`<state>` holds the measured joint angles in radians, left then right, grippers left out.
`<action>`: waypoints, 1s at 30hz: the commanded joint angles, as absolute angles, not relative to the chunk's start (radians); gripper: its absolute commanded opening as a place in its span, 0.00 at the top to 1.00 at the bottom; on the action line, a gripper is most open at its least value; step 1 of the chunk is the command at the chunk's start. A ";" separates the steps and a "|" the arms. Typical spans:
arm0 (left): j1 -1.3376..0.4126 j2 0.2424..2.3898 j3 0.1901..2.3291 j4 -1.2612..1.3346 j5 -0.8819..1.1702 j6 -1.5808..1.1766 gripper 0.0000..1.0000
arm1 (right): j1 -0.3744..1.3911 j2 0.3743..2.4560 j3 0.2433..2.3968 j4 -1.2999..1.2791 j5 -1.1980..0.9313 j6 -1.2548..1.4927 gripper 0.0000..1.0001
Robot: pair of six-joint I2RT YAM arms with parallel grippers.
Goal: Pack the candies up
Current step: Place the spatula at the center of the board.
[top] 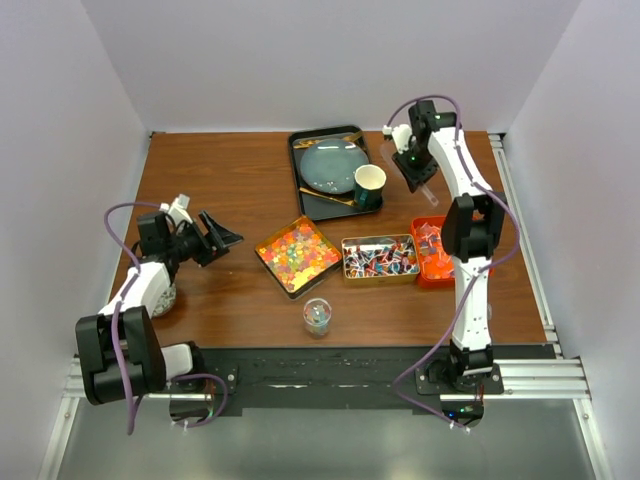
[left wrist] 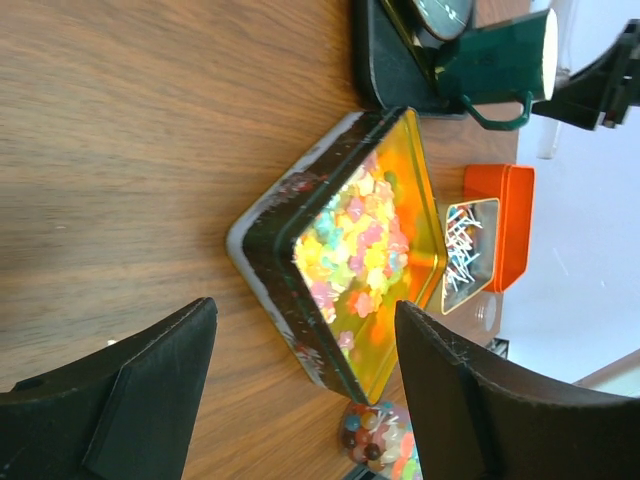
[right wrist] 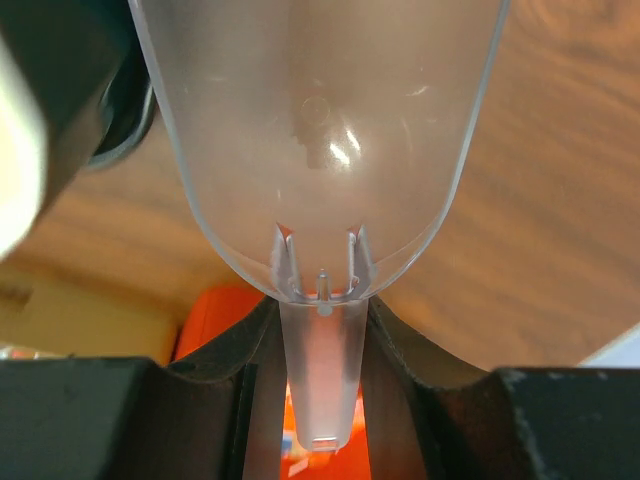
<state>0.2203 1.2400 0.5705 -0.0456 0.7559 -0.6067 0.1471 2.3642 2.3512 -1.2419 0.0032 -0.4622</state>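
The candies lie in two open tins: bright jelly pieces in a square tin (top: 297, 254) (left wrist: 360, 240) and red-blue-white wrapped pieces in a rectangular tin (top: 380, 258) (left wrist: 468, 250). A small clear jar (top: 317, 316) (left wrist: 378, 432) near the front edge holds mixed candies. My left gripper (top: 222, 238) (left wrist: 305, 305) hovers left of the square tin, open and empty, facing it. My right gripper (top: 420, 178) (right wrist: 320, 340) is at the back right beside the green cup (top: 369, 186), shut on the handle of a clear plastic scoop (right wrist: 320, 130). The scoop looks empty.
A black tray (top: 300, 190) at the back centre carries a grey plate and the green cup (left wrist: 500, 60). An orange box (top: 432, 250) (left wrist: 510, 220) sits right of the rectangular tin. Bare wooden table spreads behind the left arm.
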 commanded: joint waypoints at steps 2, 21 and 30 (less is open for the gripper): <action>0.262 1.246 0.569 -0.057 0.796 -0.535 0.23 | 0.155 2.413 2.424 -1.140 -0.002 -0.463 1.00; 0.273 1.376 0.615 0.026 0.838 -0.577 0.21 | 0.146 2.423 2.293 -1.092 0.012 -0.506 0.38; 0.270 1.460 0.686 0.069 0.856 -0.591 0.21 | 0.003 1.973 1.854 -0.930 -0.047 -0.485 0.21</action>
<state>0.2646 1.4353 0.6315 -0.0013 0.8219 -0.5755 0.0742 2.2349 2.0266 -1.0332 -0.0055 -0.4721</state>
